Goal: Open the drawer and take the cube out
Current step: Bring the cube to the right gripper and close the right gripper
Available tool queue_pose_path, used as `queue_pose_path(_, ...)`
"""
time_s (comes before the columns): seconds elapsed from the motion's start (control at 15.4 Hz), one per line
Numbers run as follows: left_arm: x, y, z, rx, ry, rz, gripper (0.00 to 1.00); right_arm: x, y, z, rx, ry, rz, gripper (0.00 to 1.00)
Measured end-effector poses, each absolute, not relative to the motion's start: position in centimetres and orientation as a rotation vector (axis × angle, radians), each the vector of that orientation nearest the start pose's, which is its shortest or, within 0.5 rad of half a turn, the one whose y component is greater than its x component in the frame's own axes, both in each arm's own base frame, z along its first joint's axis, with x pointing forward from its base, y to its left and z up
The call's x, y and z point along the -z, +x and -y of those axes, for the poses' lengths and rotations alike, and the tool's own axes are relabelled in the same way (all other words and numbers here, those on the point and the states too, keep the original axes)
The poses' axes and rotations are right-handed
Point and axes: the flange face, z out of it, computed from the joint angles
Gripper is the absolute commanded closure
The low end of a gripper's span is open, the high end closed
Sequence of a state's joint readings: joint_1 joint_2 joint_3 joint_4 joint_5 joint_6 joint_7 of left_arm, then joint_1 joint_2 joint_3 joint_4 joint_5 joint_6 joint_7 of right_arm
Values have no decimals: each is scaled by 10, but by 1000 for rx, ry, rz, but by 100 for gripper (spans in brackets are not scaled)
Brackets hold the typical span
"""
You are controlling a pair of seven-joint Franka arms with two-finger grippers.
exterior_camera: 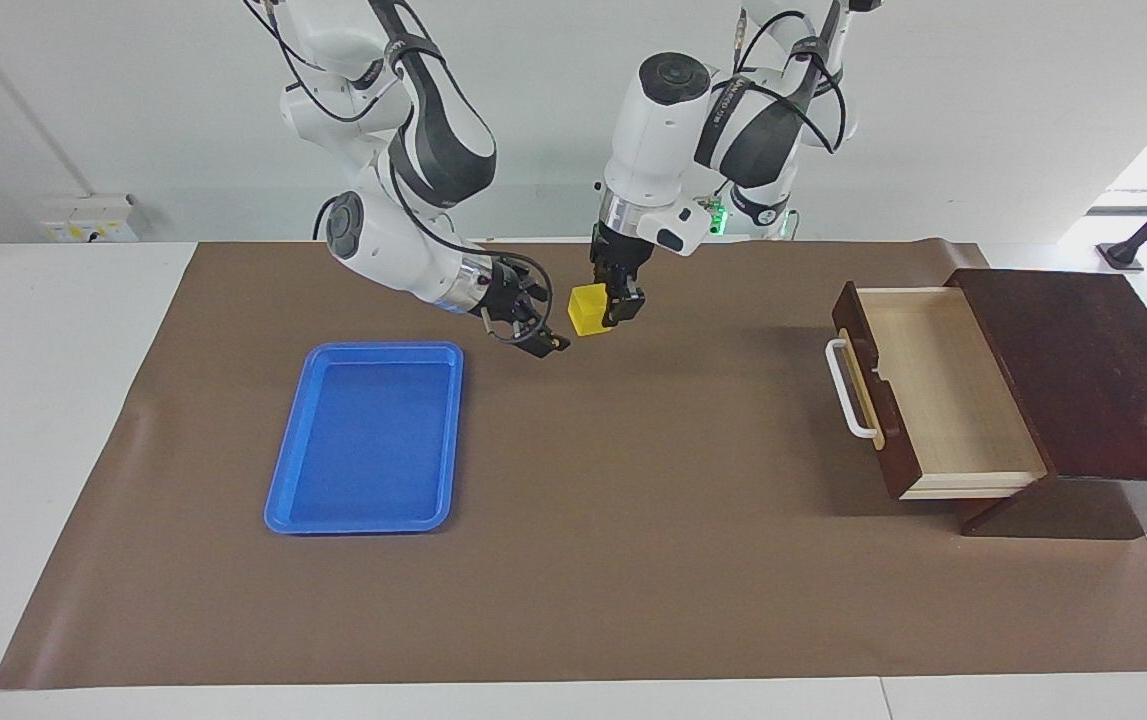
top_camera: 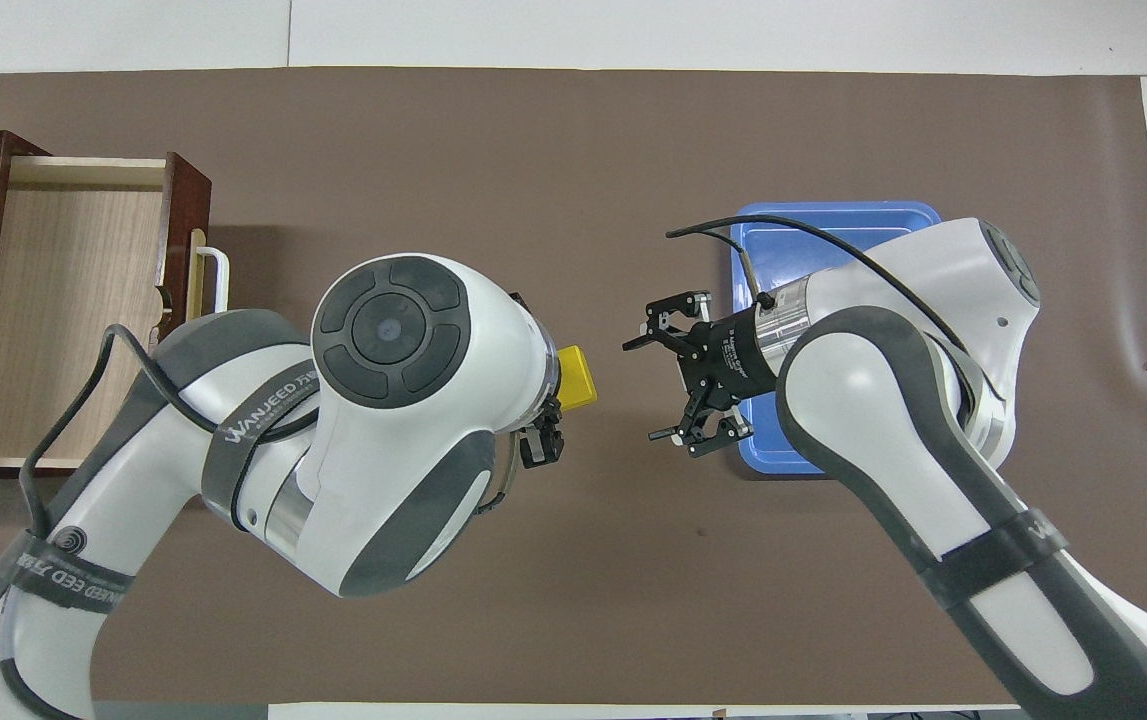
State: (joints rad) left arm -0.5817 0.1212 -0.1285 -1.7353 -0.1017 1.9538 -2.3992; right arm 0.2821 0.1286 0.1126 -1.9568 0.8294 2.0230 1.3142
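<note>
The left gripper holds the cube above the brown mat, the spread-fingered right gripper just beside it.

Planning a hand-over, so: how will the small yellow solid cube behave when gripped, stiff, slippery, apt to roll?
The small yellow solid cube looks rigid: its edges stay sharp while the left gripper is shut on it over the brown mat. Flat faces suggest no rolling. Its smooth surface may slip. The right gripper hangs open beside it.
</note>
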Motion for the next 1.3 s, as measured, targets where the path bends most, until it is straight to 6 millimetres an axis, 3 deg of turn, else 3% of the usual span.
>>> queue_pose_path(0.59, -507, 459, 399, 167, 1982, -2312, 100, -439, 528, -292, -813, -2018, -1598, 0)
queue_pose_path(0.98, -506, 459, 400, 167, 1985, -2313, 100, -434, 530, -294, -808, -2015, -1606, 0)
queue_pose_path(1.04, -505, 459, 400, 167, 1985, -2313, 100, -433, 530, -294, -809, -2015, -1606, 4)
queue_pose_path(1.11, -505, 459, 400, 167, 1985, -2313, 100, -433, 530, -294, -809, -2014, -1608, 12)
queue_pose_path(1.17, -505, 459, 400, 167, 1985, -2313, 100, -433, 530, -294, -811, -2011, -1614, 35)
queue_pose_path(1.24, -505, 458, 400, 167, 1985, -2313, 100, -433, 530, -294, -813, -2007, -1621, 81)
queue_pose_path(1.3, -505, 458, 400, 167, 1985, -2313, 100, -433, 531, -294, -811, -2001, -1628, 100)
